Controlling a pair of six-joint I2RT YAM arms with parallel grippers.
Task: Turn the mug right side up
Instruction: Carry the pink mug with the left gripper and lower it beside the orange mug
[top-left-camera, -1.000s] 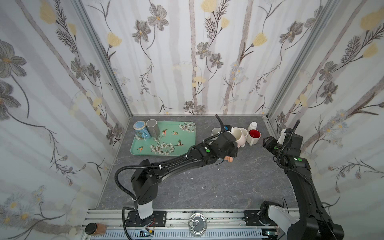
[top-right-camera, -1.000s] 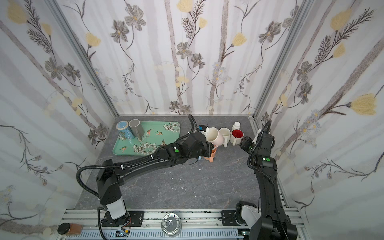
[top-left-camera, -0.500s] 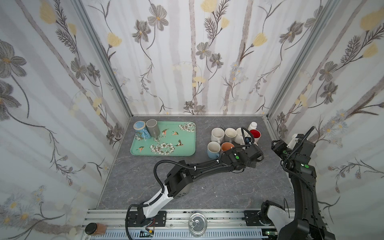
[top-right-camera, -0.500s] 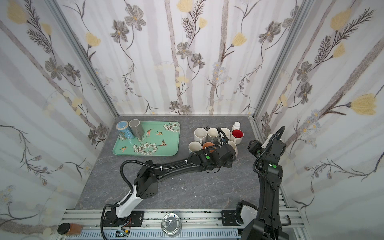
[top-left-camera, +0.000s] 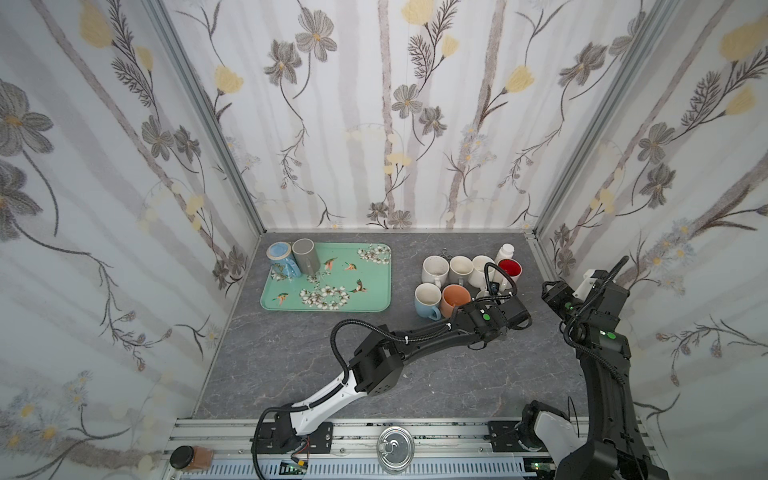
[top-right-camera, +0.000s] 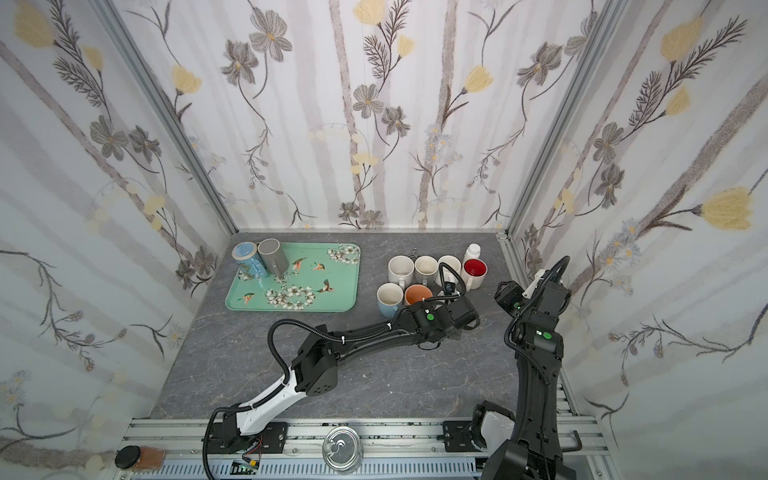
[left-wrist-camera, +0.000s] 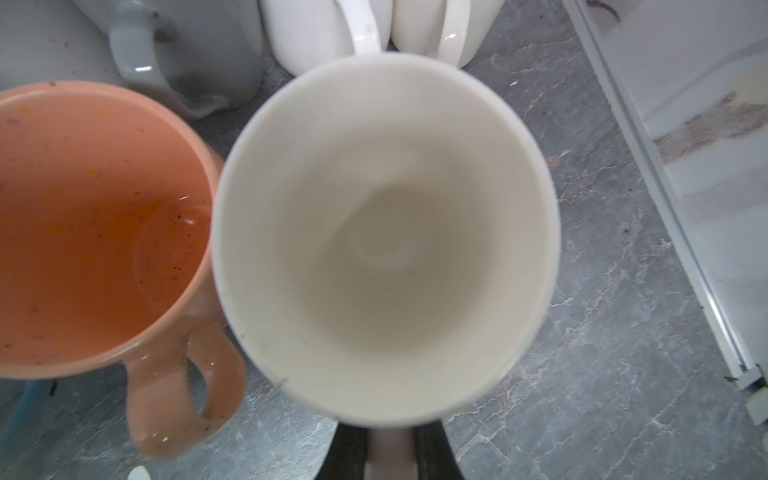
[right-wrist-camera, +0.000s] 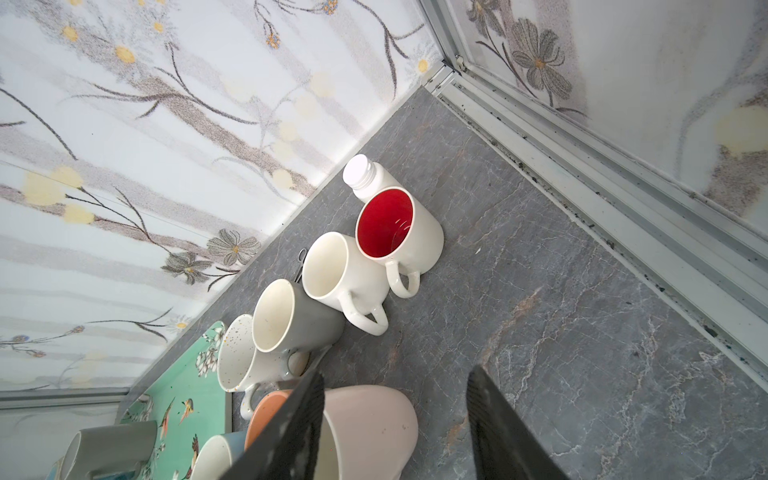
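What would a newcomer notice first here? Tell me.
A huddle of upright ceramic mugs stands at the back right of the grey marbled table, the white red-lined mug brightest among them. The left gripper reaches in there, shut on the handle of a pale cream ceramic mug. Back left lies a mint-green bird-patterned tray.

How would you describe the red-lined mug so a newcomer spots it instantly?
On the grey table, look right of the green tray, toward the far corner. There the red-lined mug ends the back row of mugs, in front of a white bottle. The others in that row are pale inside; it alone is bright red.
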